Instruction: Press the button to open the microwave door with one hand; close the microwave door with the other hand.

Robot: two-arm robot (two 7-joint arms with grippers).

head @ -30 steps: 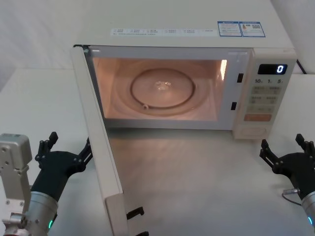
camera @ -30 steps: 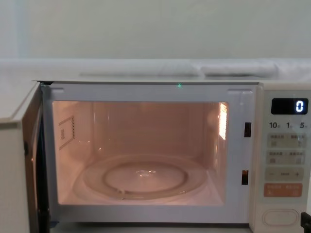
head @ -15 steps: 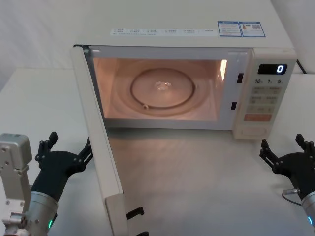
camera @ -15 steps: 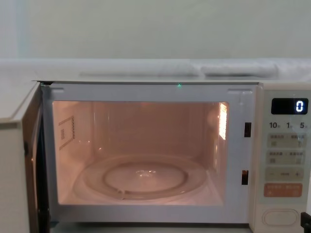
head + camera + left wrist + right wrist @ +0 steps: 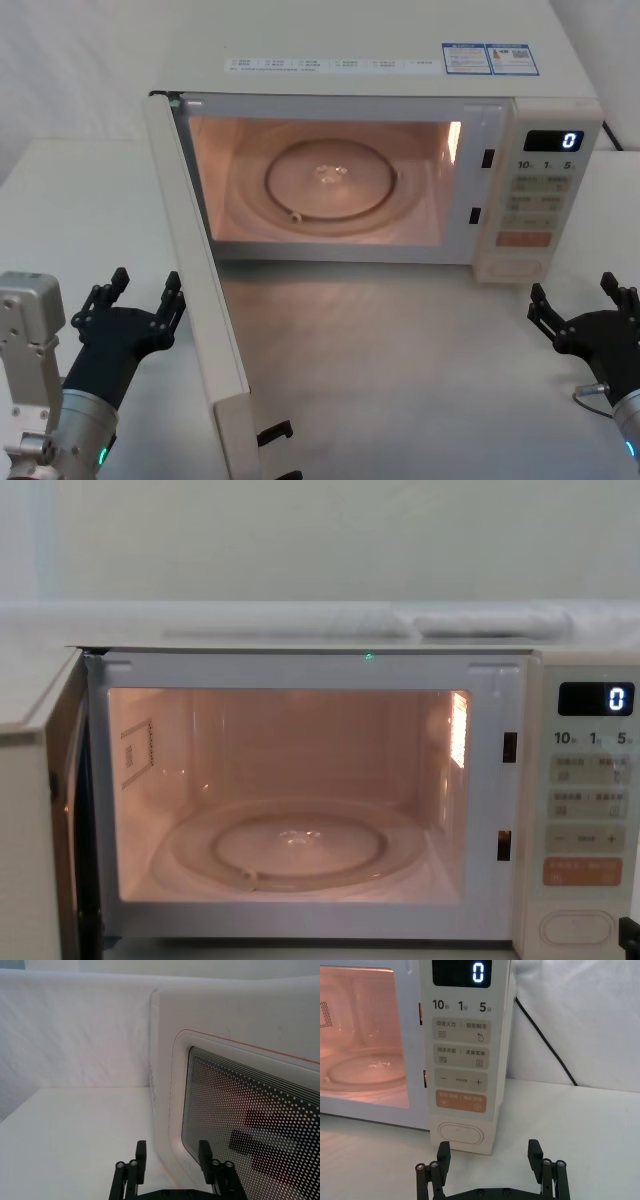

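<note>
The cream microwave door [image 5: 203,310] stands wide open, swung out toward me on its left hinge; its outer face with the dotted dark window [image 5: 250,1125] shows in the left wrist view. My left gripper [image 5: 146,287] is open low on the left, just outside the door's outer face, its fingers [image 5: 141,1152] close to the window's corner without touching. The wide cream pill-shaped button [image 5: 463,1135] sits at the bottom of the control panel [image 5: 543,190]. My right gripper [image 5: 575,298] is open in front of and below that button, a short way off it.
The lit cavity holds a glass turntable [image 5: 330,180]. The display [image 5: 477,972] reads 0. A black cable [image 5: 545,1045] runs down the wall to the right of the microwave. White table [image 5: 400,360] lies bare in front of the oven between the arms.
My left gripper has closed slightly, its finger nearest the door drawing a little away from it. The door and the right arm have not moved.
</note>
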